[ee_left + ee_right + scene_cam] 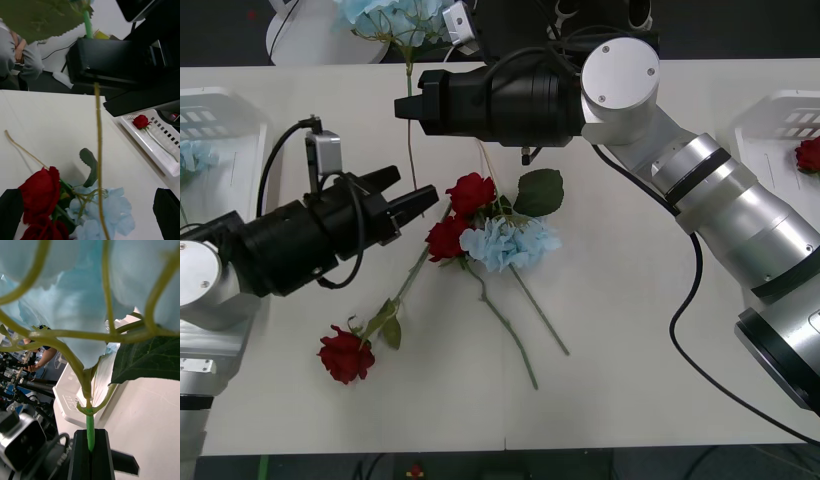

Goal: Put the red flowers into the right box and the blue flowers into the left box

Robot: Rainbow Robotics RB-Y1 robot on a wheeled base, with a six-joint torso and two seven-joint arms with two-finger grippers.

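Right pincer (90, 453) pinching blue flower (90, 296) stem; left pincer (412, 197) spread near red flowers (460, 215).

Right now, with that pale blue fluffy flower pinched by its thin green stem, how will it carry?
The right gripper pinches the pale blue fluffy flower on its thin stem, below the wide head. It probably sways top-heavy. It looks light. The stem hanging below seems bendy, so it may snag the red roses.

front: overhead, down on table (630, 330) | wrists: close — facing opposite boxes
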